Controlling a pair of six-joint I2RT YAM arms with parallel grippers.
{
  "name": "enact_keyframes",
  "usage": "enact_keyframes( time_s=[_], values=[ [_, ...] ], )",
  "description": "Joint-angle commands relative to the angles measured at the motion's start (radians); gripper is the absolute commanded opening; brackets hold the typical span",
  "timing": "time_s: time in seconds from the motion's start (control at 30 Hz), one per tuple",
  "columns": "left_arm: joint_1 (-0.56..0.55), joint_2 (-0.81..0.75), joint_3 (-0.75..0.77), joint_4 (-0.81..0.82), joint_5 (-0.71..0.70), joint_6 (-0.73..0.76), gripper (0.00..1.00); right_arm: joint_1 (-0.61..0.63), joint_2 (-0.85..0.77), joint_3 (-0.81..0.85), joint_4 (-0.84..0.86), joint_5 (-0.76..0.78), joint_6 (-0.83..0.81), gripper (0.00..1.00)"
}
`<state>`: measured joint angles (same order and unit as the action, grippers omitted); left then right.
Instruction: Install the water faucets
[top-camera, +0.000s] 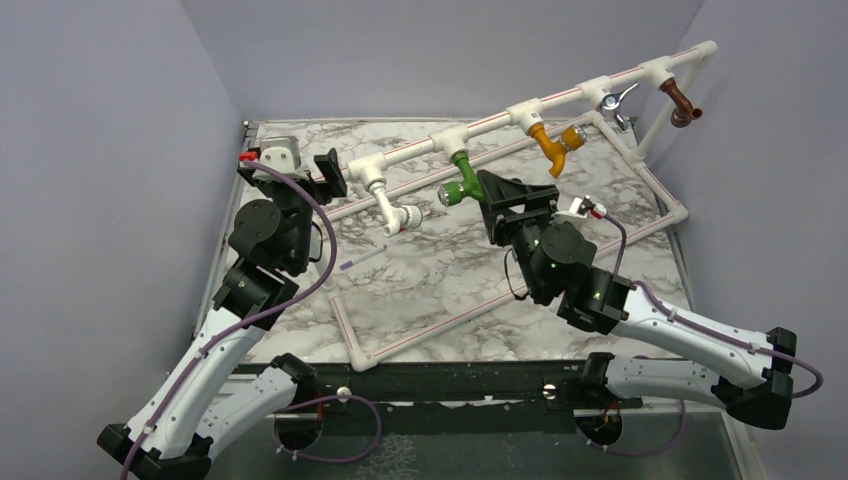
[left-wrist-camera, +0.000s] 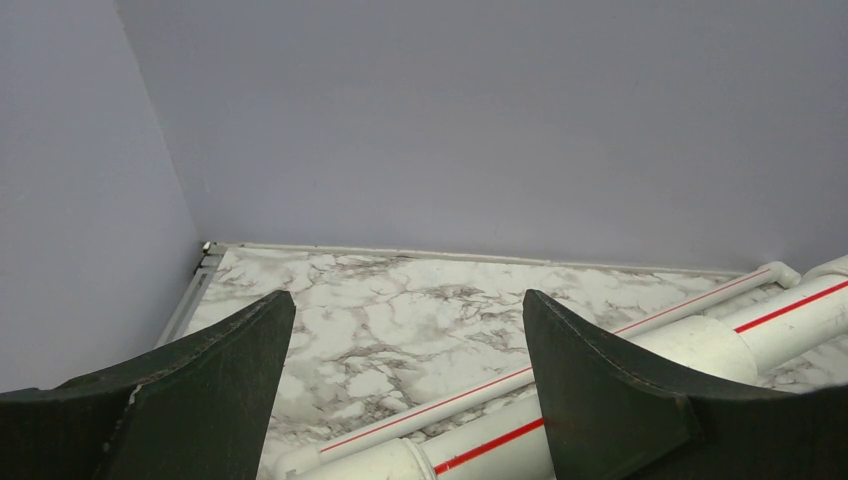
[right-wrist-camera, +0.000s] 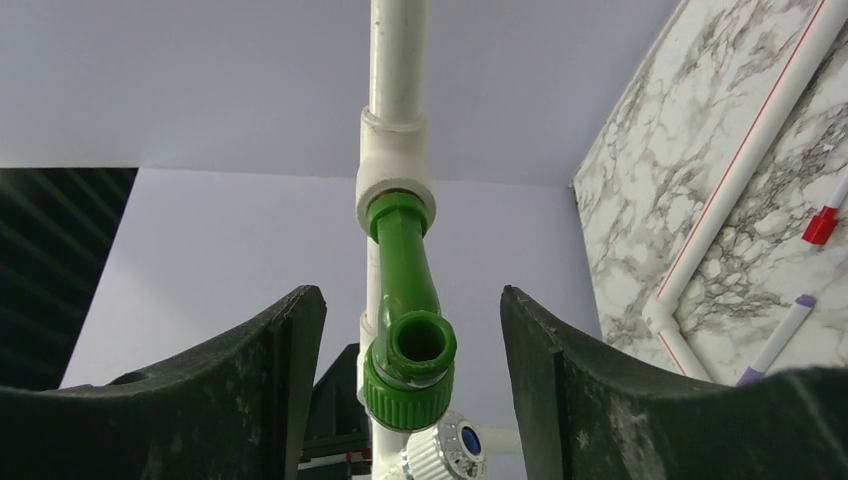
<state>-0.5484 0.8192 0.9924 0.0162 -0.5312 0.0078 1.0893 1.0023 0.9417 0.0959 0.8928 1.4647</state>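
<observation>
Right gripper (right-wrist-camera: 410, 300) gapes around green faucet (right-wrist-camera: 400, 250), apparently not touching it

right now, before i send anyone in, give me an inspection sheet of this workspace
surface: marble-pattern table, no spill seen
job's things: green faucet seated in a tee of the white pipe frame; white faucet, yellow faucet, chrome faucet and brown faucet also fitted on it
clutter: purple-tipped stick lying on the table
grippers: left gripper open and empty over the frame's pipes; right gripper open, fingers either side of the green faucet, not touching it
cables: purple cables along both arms, no snag seen
surroundings: plain lilac walls on three sides
</observation>
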Motion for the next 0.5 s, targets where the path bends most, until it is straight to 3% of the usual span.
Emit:
enact_keyframes(
  time_s=[0.0, 0.13, 0.47],
  values=[
    [-0.016, 0.027, -0.02, -0.087, 0.043, 0.0, 0.85, -0.003, -0.047, 0.032, -0.051, 0.034, -0.108, 0.7],
    [-0.016, 0.026, -0.021, -0.087, 0.043, 0.001, 0.85, -0.003, -0.069, 0.043, -0.052, 0.038, -0.28, 0.75],
    [-0.016, 0.029, -0.02, -0.087, 0.042, 0.001, 0.85, -0.003, -0.074, 0.102, -0.11, 0.021, -0.788, 0.78]
  ],
)
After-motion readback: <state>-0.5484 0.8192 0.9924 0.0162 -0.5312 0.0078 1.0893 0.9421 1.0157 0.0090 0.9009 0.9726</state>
